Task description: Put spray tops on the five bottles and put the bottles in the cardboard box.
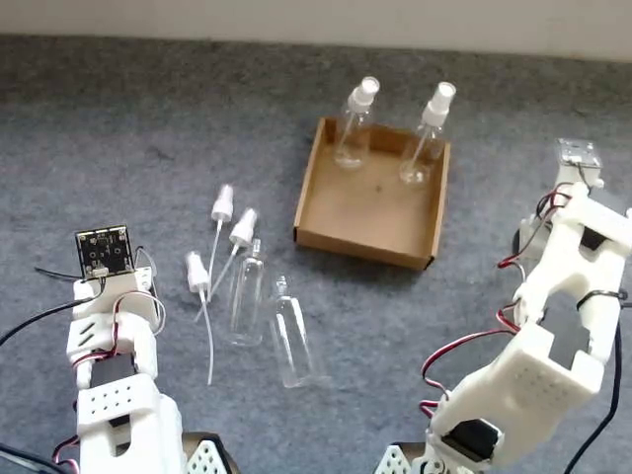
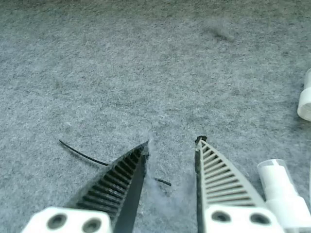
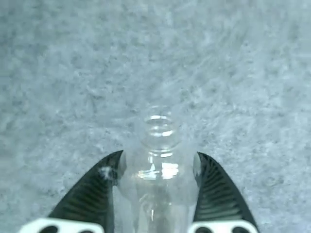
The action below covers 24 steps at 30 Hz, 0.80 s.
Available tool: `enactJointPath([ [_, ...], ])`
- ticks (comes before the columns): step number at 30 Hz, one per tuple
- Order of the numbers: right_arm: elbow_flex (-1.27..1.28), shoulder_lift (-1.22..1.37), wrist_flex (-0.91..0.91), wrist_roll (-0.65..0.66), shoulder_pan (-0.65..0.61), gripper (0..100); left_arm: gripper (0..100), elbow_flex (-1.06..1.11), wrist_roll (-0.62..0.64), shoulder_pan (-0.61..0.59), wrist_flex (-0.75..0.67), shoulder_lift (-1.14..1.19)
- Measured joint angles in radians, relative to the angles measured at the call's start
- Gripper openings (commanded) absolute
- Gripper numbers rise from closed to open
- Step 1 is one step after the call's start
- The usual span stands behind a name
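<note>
Two clear bottles with white spray tops (image 1: 354, 133) (image 1: 427, 138) stand in the cardboard box (image 1: 370, 202). Two open bottles (image 1: 247, 296) (image 1: 291, 341) lie on the grey carpet left of the box, next to three loose spray tops (image 1: 222, 204) (image 1: 243, 229) (image 1: 197, 272). My right gripper (image 3: 159, 155) is shut on a clear bottle (image 3: 159, 128) that has no top, its open neck pointing away from the wrist. My left gripper (image 2: 173, 141) is open just above bare carpet, with two spray tops (image 2: 282, 187) (image 2: 305, 99) off to one side of it.
The left arm (image 1: 114, 336) stands at the lower left and the right arm (image 1: 563, 296) at the right of the box. A short black wire (image 2: 82, 154) lies on the carpet by the left fingers. Grey carpet covers the table.
</note>
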Motion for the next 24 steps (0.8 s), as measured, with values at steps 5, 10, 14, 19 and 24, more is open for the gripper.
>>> enactJointPath([
  [5, 0.000, 0.000, -0.002, -0.011, 0.034, 12.7, 15, 0.000, 0.000, 0.000, 0.000, 0.000],
  [10, 0.000, 0.000, 0.023, -0.011, 0.029, 23.5, 15, 0.000, 0.000, 0.000, 0.000, 0.000],
  [14, 0.000, 0.000, 0.037, -0.011, 0.015, 23.5, 15, 0.000, 0.000, 0.000, 0.000, 0.000],
  [19, 0.000, 0.000, 0.038, -0.011, -0.002, 23.5, 15, 0.000, 0.000, 0.000, 0.000, 0.000],
  [24, 0.000, 0.000, 0.084, -0.011, -0.003, 23.5, 15, 0.000, 0.000, 0.000, 0.000, 0.000],
])
